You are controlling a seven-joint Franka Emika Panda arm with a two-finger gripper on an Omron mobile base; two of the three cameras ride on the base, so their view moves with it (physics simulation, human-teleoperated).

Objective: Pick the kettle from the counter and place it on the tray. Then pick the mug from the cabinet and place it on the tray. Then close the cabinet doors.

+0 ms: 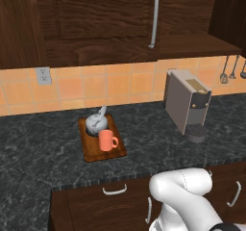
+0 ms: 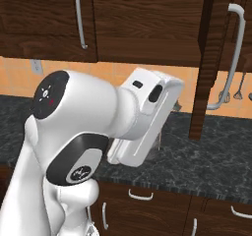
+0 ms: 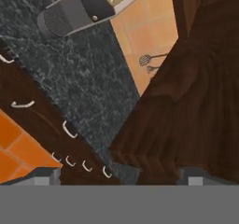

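Left base view shows the first two steps finished, as far as can be judged: the small squat silver-grey metal kettle point(image 1: 96, 122) with its light arched handle sits on the flat reddish-brown wooden tray point(image 1: 91, 152), and the plain orange-coral mug point(image 1: 106, 140) stands on the same tray just in front of the kettle, very close to it, its loop handle turned to the side. The tray lies on the dark speckled stone counter point(image 1: 38, 148), with a boxy grey coffee machine point(image 1: 186, 101) well apart from it on the same worktop. What remains is the closing of the dark brown wood-grain cabinet doors. One door point(image 1: 103, 16) in this view, with its long light grey bar handle point(image 1: 154, 18), looks flush and shut; the right base view shows another door point(image 2: 216, 58) edge-on, swung out over the counter, so it is not yet closed. In the hand view the gripper point(image 3: 121, 176) has its two grey finger tips set far apart at the frame's bottom corners, jaws spread wide and holding nothing. Straight ahead of the jaws, between the tips and close up, lies a broad dark wood-grain surface, probably that open door; off to one side of the jaws run the stone worktop and the drawer fronts with small curved handles point(image 3: 70, 129). Pushing this door home seems to be the step in hand.
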